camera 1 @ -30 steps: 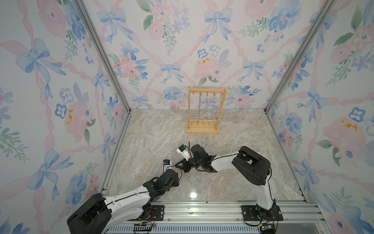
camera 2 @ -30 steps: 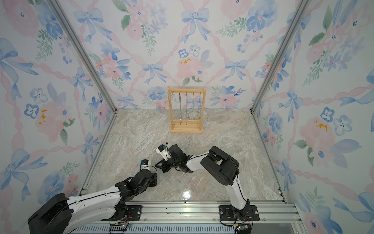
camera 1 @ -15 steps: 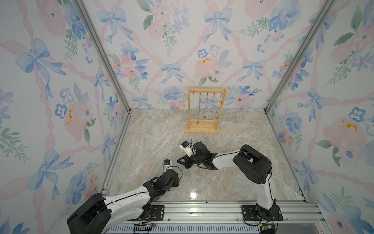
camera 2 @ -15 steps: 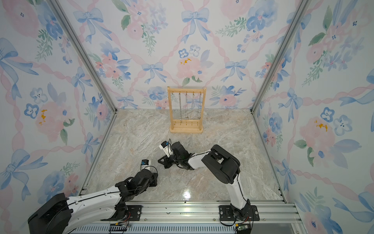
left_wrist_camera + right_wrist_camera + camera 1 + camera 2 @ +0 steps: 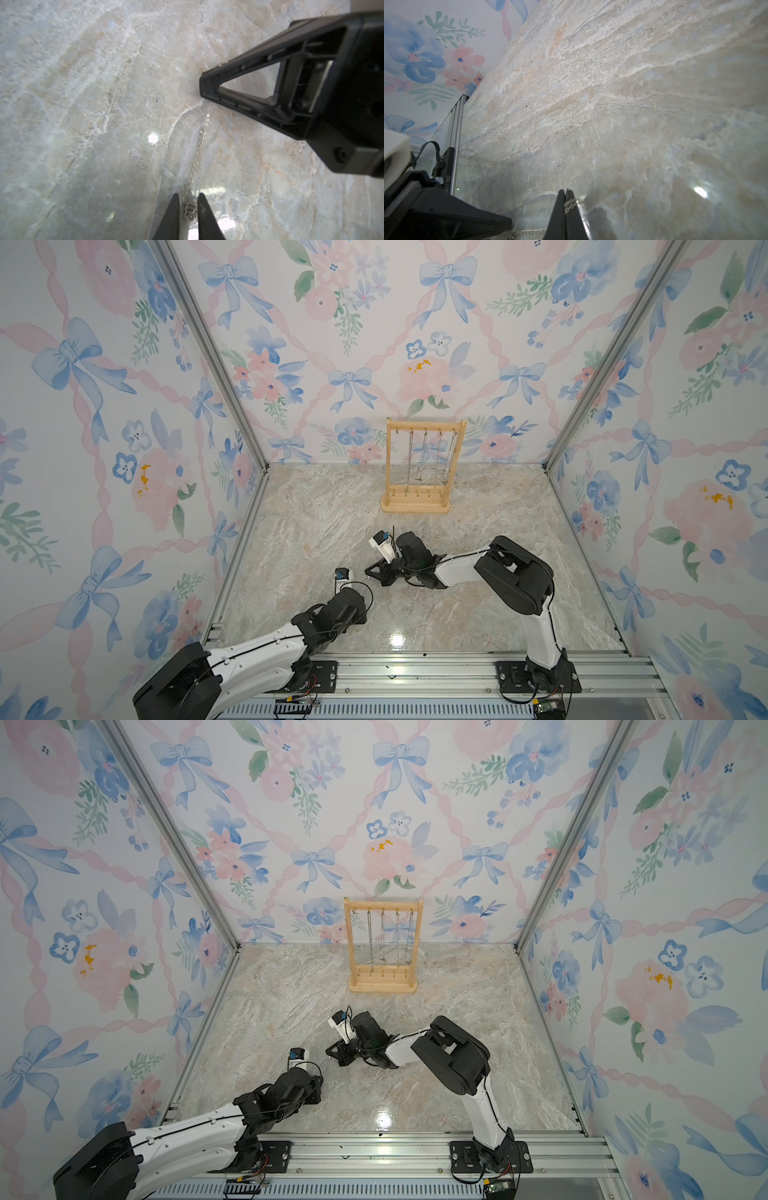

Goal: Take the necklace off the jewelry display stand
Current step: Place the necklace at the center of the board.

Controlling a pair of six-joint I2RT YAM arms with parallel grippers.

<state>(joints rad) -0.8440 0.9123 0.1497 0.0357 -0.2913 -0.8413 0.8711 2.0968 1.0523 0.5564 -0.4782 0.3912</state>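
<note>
Remote inspection, current state.

1. Light pine jewelry display stand (image 5: 415,506): upright at the far side of the marble-patterned worktop (image 5: 291,531), close to the floral-papered back wall (image 5: 374,344). Several thin chains (image 5: 424,460) hang from its top bar.

2. Fine silver chain necklace (image 5: 200,143) with a small beaded pendant (image 5: 190,211): off the stand and well apart from it, toward the near middle of the worktop. It runs as a doubled strand between the two end effectors. I cannot tell whether the strand rests on the worktop or hangs just above it.

3. Right end effector (image 5: 566,192): low over the worktop, jaws closed tight, with links of the necklace pinched between the fingertips. The right wrist view shows the chain crossing the pinch line.

4. Left end effector (image 5: 188,196): just beside the right one, tips pointing toward it. I see its jaws parted by a narrow gap. The pendant sits in that gap, between the two black fingers (image 5: 170,216). I cannot tell whether either finger touches it.

5. In both top views the two black-and-white arms meet near the front centre, wrists low.
</note>
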